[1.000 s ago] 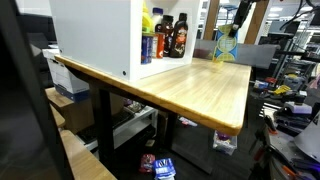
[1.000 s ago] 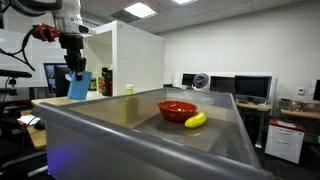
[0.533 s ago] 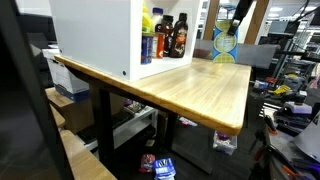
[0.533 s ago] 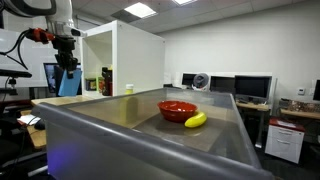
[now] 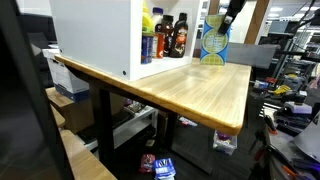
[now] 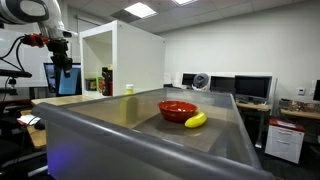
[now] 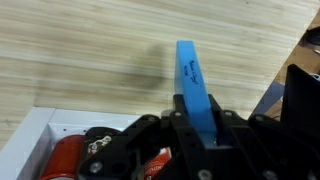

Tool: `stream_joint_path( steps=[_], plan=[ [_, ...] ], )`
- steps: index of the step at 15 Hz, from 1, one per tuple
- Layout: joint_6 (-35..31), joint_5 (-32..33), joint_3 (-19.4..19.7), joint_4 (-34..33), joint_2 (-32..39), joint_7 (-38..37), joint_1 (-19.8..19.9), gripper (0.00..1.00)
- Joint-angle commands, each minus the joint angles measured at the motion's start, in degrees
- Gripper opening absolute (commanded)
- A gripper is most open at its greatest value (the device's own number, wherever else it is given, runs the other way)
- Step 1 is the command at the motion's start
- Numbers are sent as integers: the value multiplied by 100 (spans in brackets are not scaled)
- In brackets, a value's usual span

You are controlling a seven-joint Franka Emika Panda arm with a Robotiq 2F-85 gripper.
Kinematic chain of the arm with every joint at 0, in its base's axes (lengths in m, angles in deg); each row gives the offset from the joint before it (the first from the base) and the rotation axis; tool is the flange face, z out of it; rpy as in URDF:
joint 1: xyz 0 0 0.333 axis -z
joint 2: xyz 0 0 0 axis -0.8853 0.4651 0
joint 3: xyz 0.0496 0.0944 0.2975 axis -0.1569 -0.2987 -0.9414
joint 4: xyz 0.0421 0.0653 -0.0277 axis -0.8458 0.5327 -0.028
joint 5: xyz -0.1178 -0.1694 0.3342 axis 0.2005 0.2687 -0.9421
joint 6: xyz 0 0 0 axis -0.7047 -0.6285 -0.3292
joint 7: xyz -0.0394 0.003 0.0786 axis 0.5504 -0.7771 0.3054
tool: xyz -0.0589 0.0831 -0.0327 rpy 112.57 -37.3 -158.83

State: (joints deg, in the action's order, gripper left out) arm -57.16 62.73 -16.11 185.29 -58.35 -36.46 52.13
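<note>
My gripper is shut on a flat blue packet, seen edge-on in the wrist view with a finger on each side. In both exterior views the blue packet hangs in the air below the gripper, above the far end of the wooden table. It is close to the open front of the white cabinet. Several bottles stand on the cabinet's shelf, and the wrist view shows bottles just below the gripper.
In an exterior view a grey metal bin in the foreground holds a red bowl and a banana. Desks with monitors line the back wall. Boxes and clutter lie on the floor under the table.
The arm has carried the blue packet sideways, closer to the white cabinet's open front. The grip has stayed the same.
</note>
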Motion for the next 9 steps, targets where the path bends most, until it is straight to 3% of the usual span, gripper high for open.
stream_joint_path(
  steps=[1, 6, 9],
  plan=[
    [-221, 63, -360, -303, 406, -588, 8, 6],
    [-359, 152, -669, -644, 857, -1122, 36, 6],
    [-445, 295, -708, -875, 1136, -1063, 24, 6]
  ],
)
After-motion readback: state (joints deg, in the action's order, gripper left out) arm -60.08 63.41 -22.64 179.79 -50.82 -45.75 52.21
